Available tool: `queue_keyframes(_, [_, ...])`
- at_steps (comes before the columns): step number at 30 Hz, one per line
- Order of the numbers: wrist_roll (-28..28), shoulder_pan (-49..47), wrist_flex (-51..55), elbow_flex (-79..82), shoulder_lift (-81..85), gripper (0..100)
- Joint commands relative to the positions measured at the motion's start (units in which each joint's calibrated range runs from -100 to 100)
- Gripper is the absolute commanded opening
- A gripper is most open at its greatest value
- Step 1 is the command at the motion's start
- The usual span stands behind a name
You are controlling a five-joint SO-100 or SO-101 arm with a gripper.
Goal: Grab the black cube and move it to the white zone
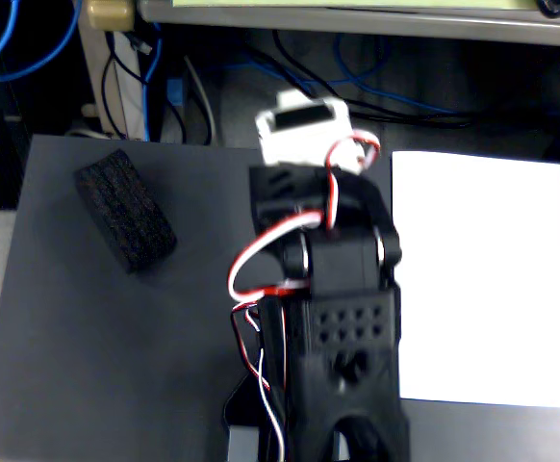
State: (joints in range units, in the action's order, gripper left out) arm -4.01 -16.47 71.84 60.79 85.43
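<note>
The black cube (126, 210), a brick-shaped block of coarse black foam, lies on the dark grey tabletop (107, 356) at the upper left, set at an angle. The white zone (487, 279), a large white sheet, lies at the right of the table with nothing on it. My arm runs down the middle of the fixed view from its white base (304, 130). The gripper (352, 445) is at the bottom edge, partly cut off. It is far from the cube and left of the white sheet. Its fingertips do not show clearly.
Red, white and black wires (261, 260) loop along the arm's left side. Beyond the table's far edge are blue and black cables (155, 67) on the floor and a pale desk edge (357, 19).
</note>
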Motion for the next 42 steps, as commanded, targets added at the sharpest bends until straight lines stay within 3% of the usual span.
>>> queue_keyframes(1, [-0.07, -4.21, 0.20, -12.64, -16.51, 2])
queue_keyframes(12, [-3.37, -20.69, 0.63, -30.32, -49.11, 2])
queue_keyframes(22, [-9.19, -33.64, 21.12, -53.62, -64.48, 2])
queue_keyframes(31, [-17.26, -36.22, 27.38, -56.16, -70.36, 2])
queue_keyframes(42, [-25.64, -36.00, 27.56, -55.17, -78.42, 2])
